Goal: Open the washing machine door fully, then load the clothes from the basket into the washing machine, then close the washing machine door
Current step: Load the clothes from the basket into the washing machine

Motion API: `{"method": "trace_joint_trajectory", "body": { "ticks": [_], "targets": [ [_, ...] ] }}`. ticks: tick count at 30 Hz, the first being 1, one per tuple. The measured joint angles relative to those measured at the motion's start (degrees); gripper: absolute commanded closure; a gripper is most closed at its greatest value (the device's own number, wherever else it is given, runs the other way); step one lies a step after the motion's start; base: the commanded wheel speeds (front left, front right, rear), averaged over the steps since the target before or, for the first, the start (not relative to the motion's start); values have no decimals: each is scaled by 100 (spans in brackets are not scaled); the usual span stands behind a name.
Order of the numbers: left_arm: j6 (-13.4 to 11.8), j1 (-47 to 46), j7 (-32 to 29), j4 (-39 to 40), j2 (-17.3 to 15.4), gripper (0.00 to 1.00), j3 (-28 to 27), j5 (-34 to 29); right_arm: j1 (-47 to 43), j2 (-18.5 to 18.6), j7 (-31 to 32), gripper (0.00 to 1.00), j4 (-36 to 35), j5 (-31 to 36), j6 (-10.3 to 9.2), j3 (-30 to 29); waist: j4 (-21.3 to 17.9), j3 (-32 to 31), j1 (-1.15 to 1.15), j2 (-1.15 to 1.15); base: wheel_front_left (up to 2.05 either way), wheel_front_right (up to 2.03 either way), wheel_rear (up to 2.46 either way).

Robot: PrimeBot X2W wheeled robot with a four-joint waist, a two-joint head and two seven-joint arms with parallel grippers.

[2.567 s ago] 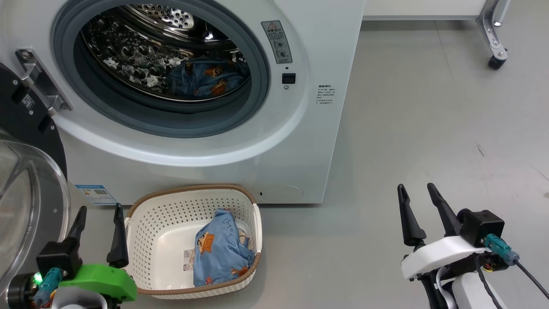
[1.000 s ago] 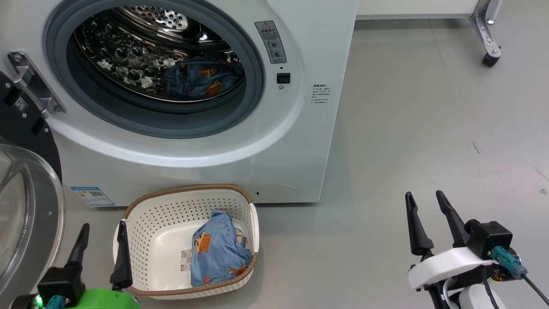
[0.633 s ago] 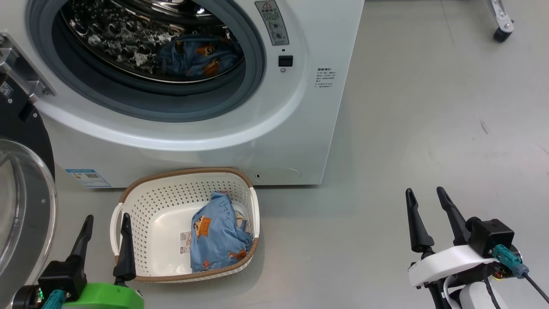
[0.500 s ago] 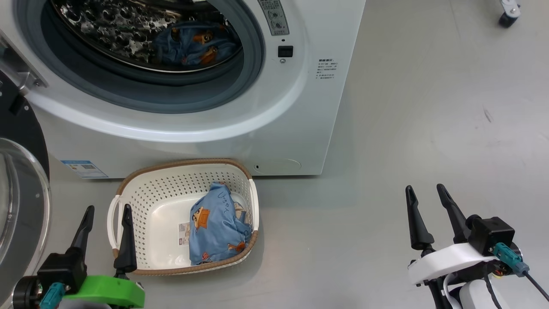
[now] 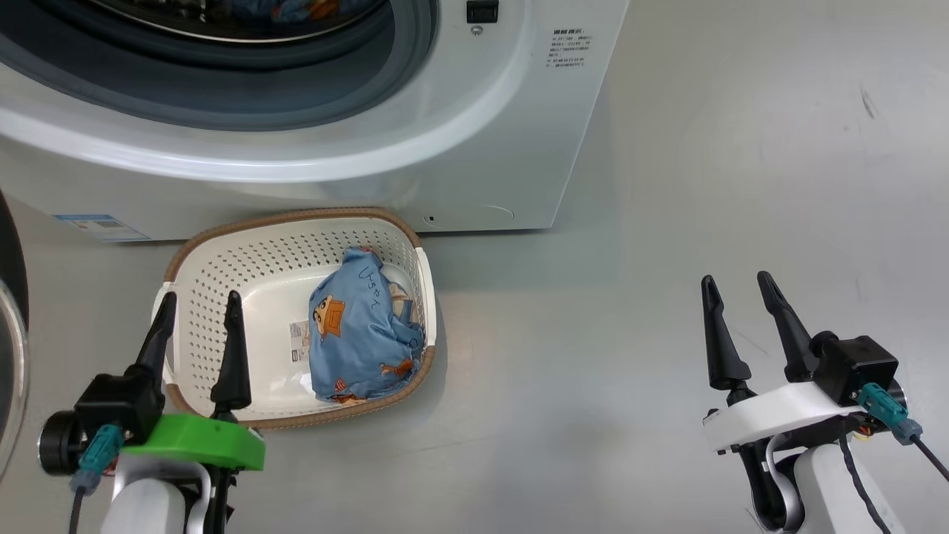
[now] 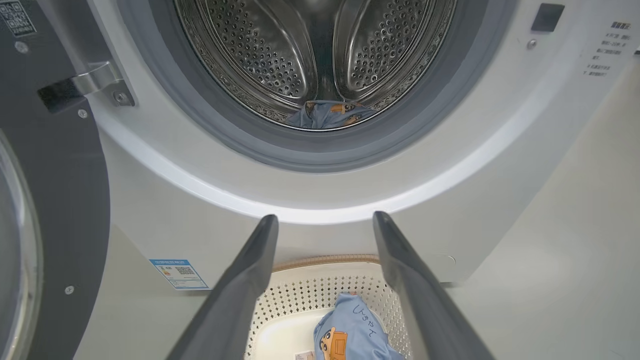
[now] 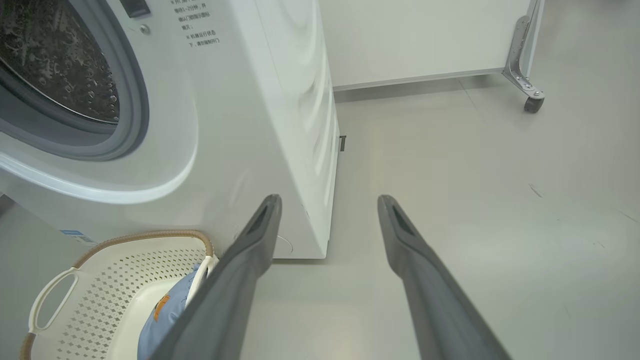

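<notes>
My left gripper at 8 o'clock: jaws wide, holding nothing, tips at the basket left end. My right gripper at 4 o'clock: equally spread, empty. Blue cartoon-print garment lies in the basket's right half. Washing machine at 12, its door hanging open at left, second garment in the drum.

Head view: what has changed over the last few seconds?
The camera tipped down, so the washing machine slid up the picture. The left fingers moved in to the basket's left rim. Nothing taken or released. Unchanged: left and right fingers open and empty, one garment in the basket, another in the drum, door open.
</notes>
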State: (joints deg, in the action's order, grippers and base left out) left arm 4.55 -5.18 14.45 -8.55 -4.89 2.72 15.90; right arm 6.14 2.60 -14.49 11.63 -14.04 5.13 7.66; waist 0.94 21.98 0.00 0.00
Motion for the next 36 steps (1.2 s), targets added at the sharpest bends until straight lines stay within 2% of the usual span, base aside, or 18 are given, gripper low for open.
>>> {"method": "trace_joint_trajectory", "body": {
  "ticks": [22,28,36],
  "targets": [
    [199,-1650,0,-1367,3,0,296,120,616,10,0,0,-129,56,-70,193,-291,1424,0,0,0,0,0],
    [222,-2120,-86,-1844,-202,0,397,118,814,14,0,0,-220,108,-71,298,-364,1870,1,0,0,0,0],
    [255,-2755,-240,-2444,-296,0,593,119,975,23,0,0,-268,159,-116,366,-448,2406,1,0,0,0,0]
  ]
}}
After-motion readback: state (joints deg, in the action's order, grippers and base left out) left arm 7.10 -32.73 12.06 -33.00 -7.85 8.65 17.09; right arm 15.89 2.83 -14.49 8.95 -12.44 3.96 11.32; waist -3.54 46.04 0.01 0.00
